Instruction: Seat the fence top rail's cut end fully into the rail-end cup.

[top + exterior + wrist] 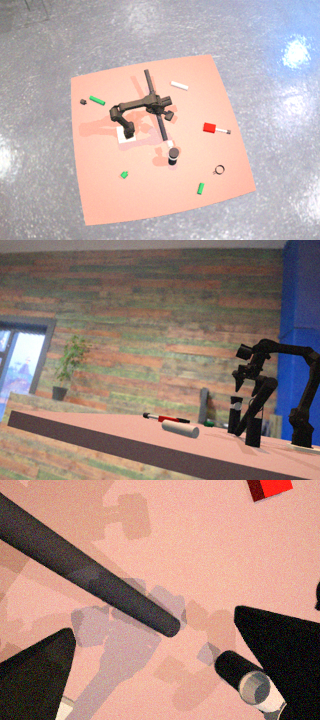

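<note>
The dark grey top rail runs slantwise across the pink mat. In the side view it passes the loop on the short line post. Its cut end lies outside the pale rail-end cup, with a small gap in the wrist view. The cup hangs on the big black post, whose pale band sits just under the cap. My gripper is open and empty, above the rail and clear of it.
A red block with a white handle and a white cylinder lie right of the rail. Green pieces, a black ring and a small dark cap are scattered about.
</note>
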`<state>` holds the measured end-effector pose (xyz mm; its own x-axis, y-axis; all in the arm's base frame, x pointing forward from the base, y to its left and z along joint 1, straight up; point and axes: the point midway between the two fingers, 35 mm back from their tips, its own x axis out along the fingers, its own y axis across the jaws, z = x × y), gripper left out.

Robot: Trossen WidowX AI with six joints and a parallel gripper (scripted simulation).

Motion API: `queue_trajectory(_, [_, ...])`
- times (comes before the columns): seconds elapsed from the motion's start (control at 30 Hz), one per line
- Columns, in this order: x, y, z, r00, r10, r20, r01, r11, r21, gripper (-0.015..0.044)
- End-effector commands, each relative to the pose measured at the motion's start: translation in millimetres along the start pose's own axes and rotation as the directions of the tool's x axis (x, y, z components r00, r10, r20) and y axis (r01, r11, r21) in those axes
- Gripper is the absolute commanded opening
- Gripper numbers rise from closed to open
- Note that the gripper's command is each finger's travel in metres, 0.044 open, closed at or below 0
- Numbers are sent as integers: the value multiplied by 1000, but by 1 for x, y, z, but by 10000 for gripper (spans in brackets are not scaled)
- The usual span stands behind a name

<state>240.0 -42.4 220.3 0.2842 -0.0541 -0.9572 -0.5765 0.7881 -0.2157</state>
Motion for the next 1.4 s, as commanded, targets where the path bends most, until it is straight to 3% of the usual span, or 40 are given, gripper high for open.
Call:
queue_trajectory(0.0, [50, 22, 1, 964, 197, -180, -267, 680, -683, 440])
queue_trajectory(0.63, [51, 22, 1, 962, 201, -184, -272, 667, -694, 440])
queue_trajectory(0.87, [83, 29, -5, 962, 201, -184, -272, 667, -694, 440])
queue_trajectory(1.37, [102, 33, -9, 962, 201, -184, -272, 667, -694, 440])
